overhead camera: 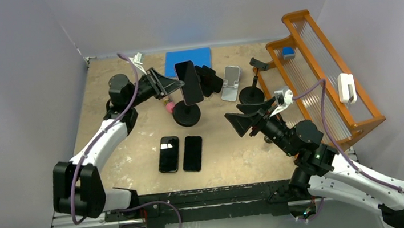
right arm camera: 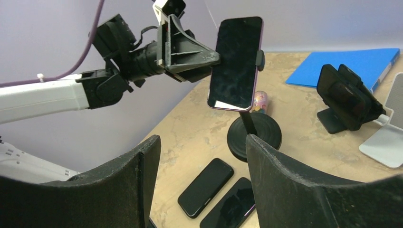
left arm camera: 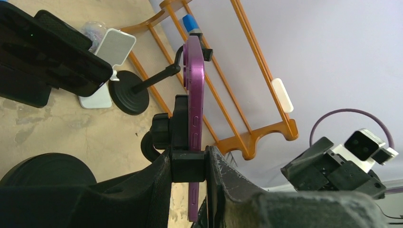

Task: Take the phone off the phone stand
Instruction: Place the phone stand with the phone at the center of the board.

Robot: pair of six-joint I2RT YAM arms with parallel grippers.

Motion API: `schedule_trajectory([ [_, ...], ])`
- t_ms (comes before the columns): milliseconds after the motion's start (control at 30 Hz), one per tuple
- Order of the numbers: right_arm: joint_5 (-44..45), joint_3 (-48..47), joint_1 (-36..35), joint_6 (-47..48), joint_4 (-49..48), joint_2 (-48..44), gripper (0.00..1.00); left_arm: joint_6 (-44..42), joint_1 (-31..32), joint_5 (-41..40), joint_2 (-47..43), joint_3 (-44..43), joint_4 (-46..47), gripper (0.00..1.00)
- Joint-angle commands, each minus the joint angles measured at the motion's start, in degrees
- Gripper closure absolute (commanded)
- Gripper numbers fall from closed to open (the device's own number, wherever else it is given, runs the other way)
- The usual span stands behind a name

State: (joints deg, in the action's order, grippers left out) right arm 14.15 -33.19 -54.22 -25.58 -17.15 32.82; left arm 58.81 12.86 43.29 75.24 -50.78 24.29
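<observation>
The phone (overhead camera: pixel 188 82) shows a glossy black screen and smooth purple edge, the phone stand (overhead camera: pixel 187 115) matt black plastic, the tabletop (overhead camera: pixel 135 156) rough and mottled.

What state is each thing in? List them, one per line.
purple phone: upright, clamped in its stand
phone stand: upright, holding the phone
left claw: shut on the stand's clamp jaw
right claw: open, empty
black phones: flat on table, screens dark
silver stand: empty
</observation>
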Motion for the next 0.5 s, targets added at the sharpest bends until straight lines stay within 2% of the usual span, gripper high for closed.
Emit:
schedule_trajectory([
  [0,2.76,-1.42,-0.10,-0.66,-1.13,-0.56,0.32,1.43,1.13,0.30,2.74,-5.30,14.67,1.00],
  [467,2.90,0.23,-0.10,-1.88,-2.91,0.63,0.33,7.71,2.78,2.41,14.36,-2.86,28.76,1.00],
])
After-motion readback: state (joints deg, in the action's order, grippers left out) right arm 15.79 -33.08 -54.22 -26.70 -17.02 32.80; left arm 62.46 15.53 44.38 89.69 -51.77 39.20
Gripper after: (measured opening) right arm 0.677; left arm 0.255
